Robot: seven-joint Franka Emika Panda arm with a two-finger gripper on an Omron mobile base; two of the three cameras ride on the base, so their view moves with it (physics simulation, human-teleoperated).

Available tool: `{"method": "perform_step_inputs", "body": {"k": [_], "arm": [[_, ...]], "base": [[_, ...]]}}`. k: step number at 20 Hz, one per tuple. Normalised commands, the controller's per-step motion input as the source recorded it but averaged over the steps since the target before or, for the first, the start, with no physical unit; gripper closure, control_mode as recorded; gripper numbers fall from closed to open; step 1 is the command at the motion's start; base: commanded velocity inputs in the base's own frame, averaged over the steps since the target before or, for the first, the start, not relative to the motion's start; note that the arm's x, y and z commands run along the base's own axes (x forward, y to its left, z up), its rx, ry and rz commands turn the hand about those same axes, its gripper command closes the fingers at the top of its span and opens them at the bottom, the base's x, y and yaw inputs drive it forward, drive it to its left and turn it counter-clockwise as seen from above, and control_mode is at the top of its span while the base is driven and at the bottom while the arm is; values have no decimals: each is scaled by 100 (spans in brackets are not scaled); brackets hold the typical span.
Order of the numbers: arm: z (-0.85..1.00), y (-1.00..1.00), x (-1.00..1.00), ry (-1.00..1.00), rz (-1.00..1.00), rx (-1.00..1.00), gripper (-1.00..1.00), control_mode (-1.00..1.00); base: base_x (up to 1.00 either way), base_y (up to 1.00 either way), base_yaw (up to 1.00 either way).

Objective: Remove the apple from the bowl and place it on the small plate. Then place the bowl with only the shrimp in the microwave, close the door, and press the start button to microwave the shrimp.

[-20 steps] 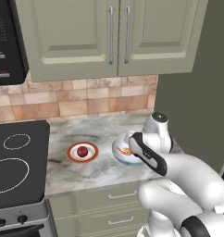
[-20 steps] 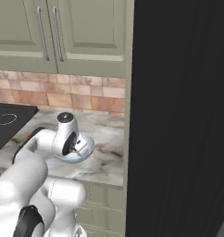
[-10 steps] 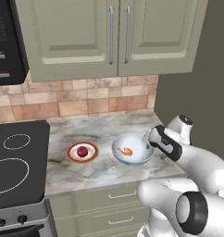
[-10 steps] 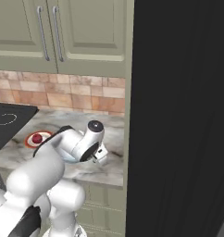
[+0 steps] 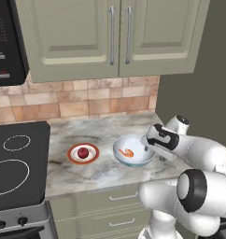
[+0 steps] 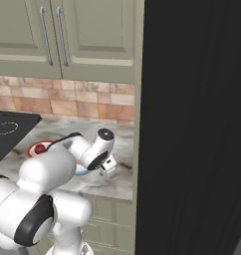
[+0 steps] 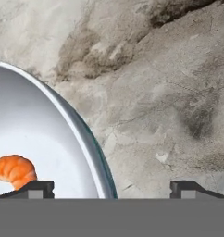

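The dark red apple [image 5: 83, 152] [image 6: 39, 148] rests on the small plate [image 5: 92, 158] [image 6: 31, 150], left of the bowl. The white bowl [image 5: 139, 160] [image 7: 49, 115] holds just the orange shrimp [image 5: 127, 152] [image 7: 14, 170]. My gripper [image 5: 150, 148] [image 6: 108, 168] [image 7: 113, 189] is open and low at the bowl's right rim. In the hand view that rim runs between the fingertips [image 7: 37, 189], one over the bowl's inside and one over the counter. The microwave [image 5: 5, 42] shows its button panel at the upper left; its door is out of view.
A black cooktop [image 5: 14, 158] [image 6: 8, 130] lies left of the plate. Pale green cabinets [image 5: 110, 35] hang above the marble counter [image 5: 101, 128]. A tall dark wall [image 6: 192, 124] stands close on the right of the bowl.
The hand has swung from over the bowl out to its right side, then come down and in to the bowl's right rim. Apple, plate and bowl stay put.
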Motion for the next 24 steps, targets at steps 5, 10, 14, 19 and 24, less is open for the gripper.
{"method": "perform_step_inputs", "body": {"k": [5, 10, 14, 19, 24], "arm": [[-20, 27, 0, 1, 0, 0, 100, -100], [-15, 7, 0, 2, 0, 0, 100, -100], [19, -1, -31, -10, 0, 0, 100, -100], [90, 0, -50, -5, -2, 0, 100, -100], [93, 4, -44, 0, -17, 0, 100, -100]], "base": [[0, 0, 0], [0, 0, 0], [0, 0, 0], [0, 0, 0], [0, 0, 0]]}}
